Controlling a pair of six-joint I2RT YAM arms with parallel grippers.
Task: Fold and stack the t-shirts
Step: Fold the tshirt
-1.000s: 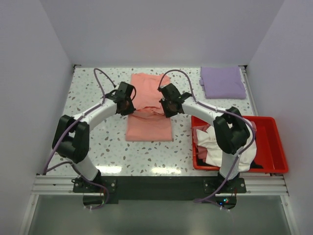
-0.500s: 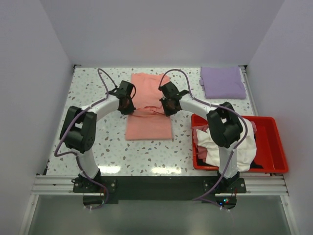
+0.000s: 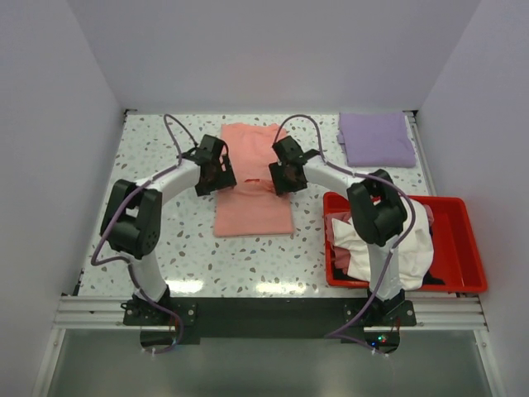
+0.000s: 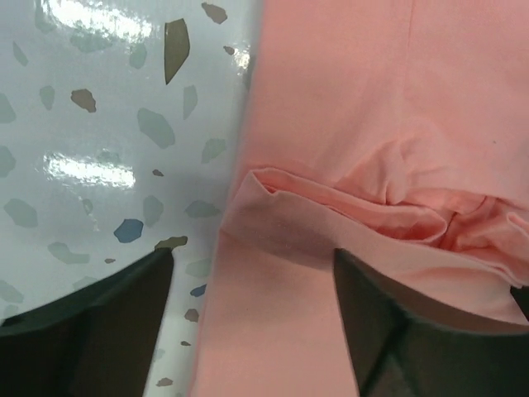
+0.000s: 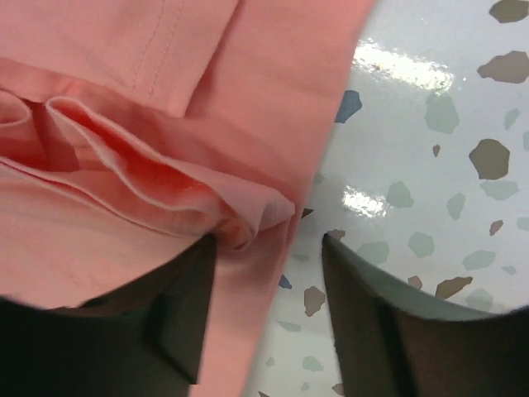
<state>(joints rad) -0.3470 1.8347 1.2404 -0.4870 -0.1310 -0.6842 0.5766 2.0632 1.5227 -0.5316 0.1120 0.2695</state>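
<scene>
The salmon-pink t-shirt (image 3: 252, 178) lies lengthwise on the speckled table, with a bunched fold across its middle (image 4: 355, 203) (image 5: 157, 190). My left gripper (image 3: 216, 175) hovers over the shirt's left edge, jaws open, one finger over the table and one over the cloth (image 4: 256, 327). On the opposite edge my right gripper (image 3: 281, 176) is open too, straddling the cloth's border (image 5: 269, 318). Neither holds anything. A folded lavender t-shirt (image 3: 377, 138) rests at the back right. Cream-white cloth (image 3: 376, 244) and a bit of black cloth fill the red bin.
The red plastic bin (image 3: 459, 248) stands at the front right, close beside the right arm. White walls close in the table on three sides. The speckled table top (image 3: 157, 231) shows bare left of the pink shirt.
Both grippers were shut on the pink shirt's folded edges and have opened, letting the cloth go. The fold has settled across the shirt's middle, and the shirt now lies flatter.
</scene>
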